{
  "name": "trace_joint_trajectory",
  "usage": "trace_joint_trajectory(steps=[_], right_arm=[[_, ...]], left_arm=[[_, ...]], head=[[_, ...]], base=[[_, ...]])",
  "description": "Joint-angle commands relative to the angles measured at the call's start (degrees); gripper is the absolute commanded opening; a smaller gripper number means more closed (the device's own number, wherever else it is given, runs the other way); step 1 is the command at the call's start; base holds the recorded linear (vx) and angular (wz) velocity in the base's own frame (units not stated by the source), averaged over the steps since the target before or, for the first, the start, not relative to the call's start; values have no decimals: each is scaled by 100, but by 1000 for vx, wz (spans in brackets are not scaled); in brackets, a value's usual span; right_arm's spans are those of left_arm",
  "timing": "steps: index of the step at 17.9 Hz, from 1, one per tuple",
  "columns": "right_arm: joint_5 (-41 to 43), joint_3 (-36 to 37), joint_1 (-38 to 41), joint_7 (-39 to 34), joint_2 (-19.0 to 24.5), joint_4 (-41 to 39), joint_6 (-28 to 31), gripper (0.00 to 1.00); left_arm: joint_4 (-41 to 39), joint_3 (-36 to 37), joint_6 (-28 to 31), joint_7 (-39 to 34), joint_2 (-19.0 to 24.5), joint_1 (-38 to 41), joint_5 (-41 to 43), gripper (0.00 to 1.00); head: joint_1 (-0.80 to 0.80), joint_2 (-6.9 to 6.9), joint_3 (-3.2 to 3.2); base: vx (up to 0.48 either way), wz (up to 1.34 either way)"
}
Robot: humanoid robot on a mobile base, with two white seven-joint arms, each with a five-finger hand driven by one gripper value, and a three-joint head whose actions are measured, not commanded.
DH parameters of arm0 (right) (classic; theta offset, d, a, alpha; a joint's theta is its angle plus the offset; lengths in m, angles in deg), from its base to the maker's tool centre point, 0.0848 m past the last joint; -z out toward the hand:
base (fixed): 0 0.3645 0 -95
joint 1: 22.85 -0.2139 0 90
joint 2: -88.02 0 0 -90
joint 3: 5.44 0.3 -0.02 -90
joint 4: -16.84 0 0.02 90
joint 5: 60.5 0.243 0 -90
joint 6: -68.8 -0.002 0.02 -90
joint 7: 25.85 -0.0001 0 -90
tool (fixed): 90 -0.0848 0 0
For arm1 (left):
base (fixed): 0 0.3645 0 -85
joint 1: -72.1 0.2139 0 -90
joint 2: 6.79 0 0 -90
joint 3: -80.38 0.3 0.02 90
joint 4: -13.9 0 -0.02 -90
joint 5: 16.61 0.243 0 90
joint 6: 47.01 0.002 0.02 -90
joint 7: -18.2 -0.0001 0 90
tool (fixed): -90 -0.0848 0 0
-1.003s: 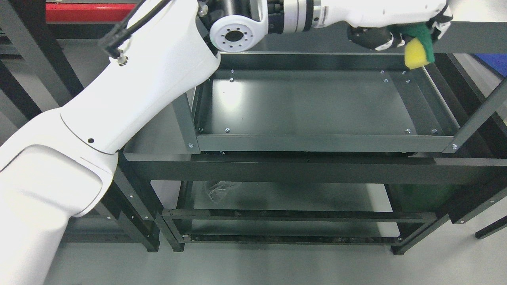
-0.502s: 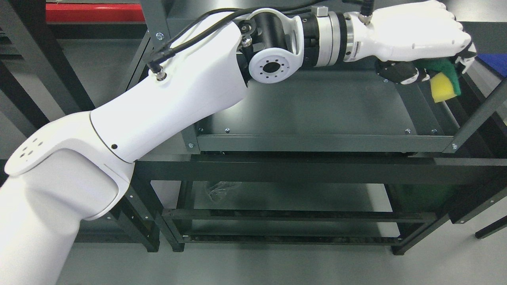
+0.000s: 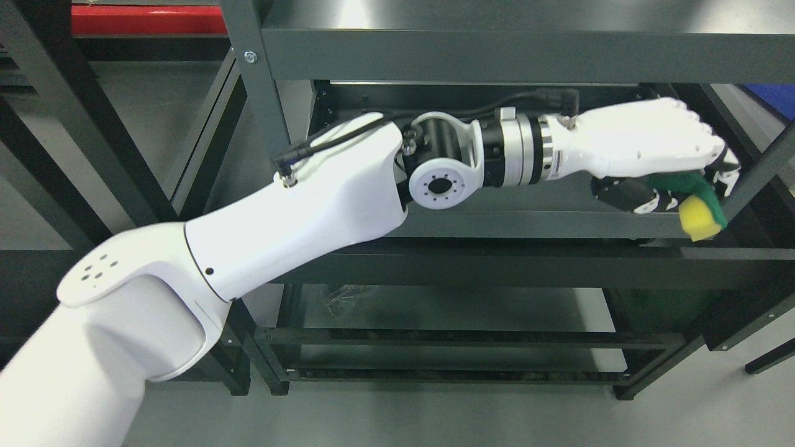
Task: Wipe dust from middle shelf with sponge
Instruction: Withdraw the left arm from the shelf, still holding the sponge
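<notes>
My left hand (image 3: 683,194) reaches in from the lower left, under the top shelf (image 3: 497,53), to the near right corner of the dark grey middle shelf (image 3: 528,223). Its fingers are curled around a yellow sponge with a green scouring side (image 3: 700,217). The yellow end points down, just over the shelf's front rim beside the right upright post (image 3: 756,177). Whether the sponge touches the shelf is unclear. The forearm and wrist (image 3: 515,155) cover most of the shelf floor.
A crumpled clear plastic bag (image 3: 340,297) lies on the lower shelf. Dark rack frames stand at the left (image 3: 68,130). A red panel (image 3: 143,18) shows at the top left and a blue patch (image 3: 779,93) at the right edge.
The left arm has swung down and toward me, carrying the sponge from the shelf's far right corner along its right side to the near right corner. The top shelf is now uncovered.
</notes>
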Motion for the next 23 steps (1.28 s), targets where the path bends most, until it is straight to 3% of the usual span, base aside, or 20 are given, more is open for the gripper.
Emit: trace_joint_trajectory(steps=[1, 4, 10, 16, 19, 23], right_arm=[[0, 1, 1, -3, -100, -100, 4, 100], [0, -7, 1, -3, -100, -100, 4, 100], [0, 1, 1, -3, -100, -100, 4, 100], [0, 1, 1, -3, -100, -100, 4, 100], [0, 1, 1, -3, -100, -100, 4, 100], [0, 1, 1, -3, -100, -100, 4, 100]], left_arm=[[-94, -976, -78, 301, 12, 1847, -204, 0], [-295, -2530, -123, 741, 12, 3007, -204, 0], [-840, -4599, -62, 629, 12, 4222, -291, 0], [-1929, -5725, 624, -4, 12, 5382, -625, 0], [-2334, -6418, 668, -110, 12, 5988, -679, 0], [-2564, -6772, 677, -259, 12, 6438, -845, 0]], head=[[0, 0, 0], [0, 0, 0], [0, 0, 0], [0, 0, 0], [0, 0, 0], [0, 0, 0]], base=[[0, 0], [0, 0], [0, 0], [0, 0], [0, 0], [0, 0]])
